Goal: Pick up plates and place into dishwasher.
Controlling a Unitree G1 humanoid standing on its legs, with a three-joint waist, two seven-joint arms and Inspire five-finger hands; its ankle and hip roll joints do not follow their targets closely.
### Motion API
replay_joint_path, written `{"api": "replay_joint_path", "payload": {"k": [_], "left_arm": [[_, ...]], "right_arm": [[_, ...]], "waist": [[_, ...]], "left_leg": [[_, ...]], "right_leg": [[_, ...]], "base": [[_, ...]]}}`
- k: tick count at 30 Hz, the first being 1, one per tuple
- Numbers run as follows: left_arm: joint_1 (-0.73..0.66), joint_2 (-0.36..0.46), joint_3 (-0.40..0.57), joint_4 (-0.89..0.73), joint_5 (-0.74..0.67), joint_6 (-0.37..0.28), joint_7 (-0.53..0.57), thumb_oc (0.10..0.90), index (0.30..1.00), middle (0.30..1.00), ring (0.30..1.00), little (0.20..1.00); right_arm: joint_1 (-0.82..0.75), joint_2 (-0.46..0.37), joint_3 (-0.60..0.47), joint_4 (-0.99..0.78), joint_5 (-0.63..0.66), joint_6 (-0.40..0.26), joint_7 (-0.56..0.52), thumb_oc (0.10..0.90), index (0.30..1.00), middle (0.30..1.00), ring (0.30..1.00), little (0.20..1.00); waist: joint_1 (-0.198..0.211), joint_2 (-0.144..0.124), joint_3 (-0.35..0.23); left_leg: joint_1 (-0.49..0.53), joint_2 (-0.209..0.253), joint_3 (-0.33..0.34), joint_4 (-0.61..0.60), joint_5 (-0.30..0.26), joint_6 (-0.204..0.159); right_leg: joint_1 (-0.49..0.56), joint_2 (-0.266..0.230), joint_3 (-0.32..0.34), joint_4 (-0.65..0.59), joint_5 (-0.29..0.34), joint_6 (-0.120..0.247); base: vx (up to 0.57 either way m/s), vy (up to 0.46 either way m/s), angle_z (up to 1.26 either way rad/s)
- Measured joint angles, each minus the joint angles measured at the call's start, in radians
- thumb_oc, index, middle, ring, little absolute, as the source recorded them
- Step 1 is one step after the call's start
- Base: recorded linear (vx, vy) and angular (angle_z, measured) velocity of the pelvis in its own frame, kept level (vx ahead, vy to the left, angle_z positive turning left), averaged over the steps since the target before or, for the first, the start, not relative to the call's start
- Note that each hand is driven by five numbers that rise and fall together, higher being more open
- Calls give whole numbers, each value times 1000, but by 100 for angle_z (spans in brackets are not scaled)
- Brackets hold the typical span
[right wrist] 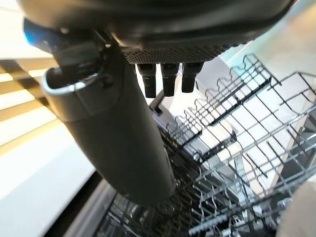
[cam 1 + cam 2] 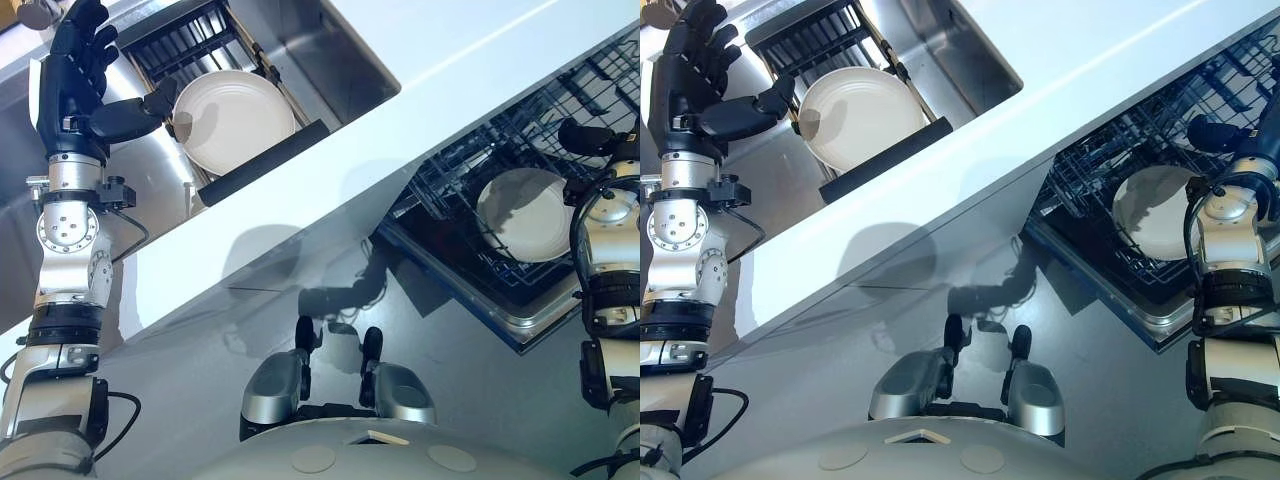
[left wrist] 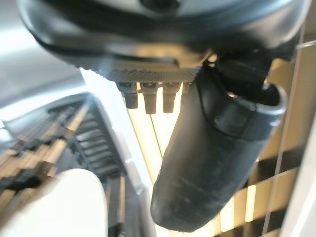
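Left eye view: left hand (image 2: 85, 75), fingers spread, should pinch the sink rack's (image 2: 262, 162) cream plate (image 2: 235, 118) by its near rim; right hand (image 2: 588, 137), fingers spread, hovers over the dishwasher rack (image 2: 560, 110).

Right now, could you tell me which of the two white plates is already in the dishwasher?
The plate in the dishwasher rack, by the right hand. The other plate still sits in the sink rack, by the open left hand.
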Motion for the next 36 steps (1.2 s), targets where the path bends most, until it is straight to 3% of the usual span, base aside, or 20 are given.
{"api": "replay_joint_path", "payload": {"k": [7, 14, 20, 26, 33, 36], "left_arm": [[13, 0, -2, 0, -1, 0, 4, 800, 900, 900, 900, 900], [54, -33, 0, -1, 0, 1, 4, 800, 900, 900, 900, 900], [162, -58, 48, -72, 122, -9, 17, 800, 900, 900, 900, 900], [245, -96, 88, -96, 235, -47, 19, 800, 900, 900, 900, 900], [318, -124, 133, -97, 284, -46, 25, 800, 900, 900, 900, 900], [318, -125, 134, -95, 284, -9, 24, 800, 900, 900, 900, 900]], "right_arm": [[1, 7, 28, 48, 8, 0, 1, 800, 900, 900, 900, 900], [53, 67, 25, 44, 50, -23, 45, 800, 900, 900, 900, 900], [272, 158, -72, -199, 116, -139, 144, 800, 900, 900, 900, 900], [395, 221, -168, -318, 182, -196, 232, 800, 900, 900, 900, 900], [554, 324, -211, -338, 242, -206, 335, 800, 900, 900, 900, 900], [592, 359, -199, -336, 255, -211, 368, 800, 900, 900, 900, 900]], "waist": [[16, 2, 0], [13, 2, 0], [7, 6, -3], [-20, 15, -13], [-50, 10, -114], [-75, 10, -129]], "left_leg": [[-22, 0, -13, 3, 1, -1], [14, 1, -17, -5, 1, -1], [36, 0, -11, -19, 3, 2], [61, 2, 12, -31, 4, 1], [98, 14, 51, -75, 5, -2], [126, 17, 61, -85, 6, -2]], "right_leg": [[-16, -2, -7, 0, 0, 0], [20, -3, -18, -2, 0, 0], [40, -2, -18, -18, 0, 0], [50, 1, 5, -19, 2, 4], [56, 11, 38, -36, 2, 4], [75, 13, 45, -37, 2, 4]], "base": [[7, -19, 5], [59, -20, 3], [-24, 3, -3], [-65, -5, -11], [-50, -3, -18], [-35, 29, -14]]}}
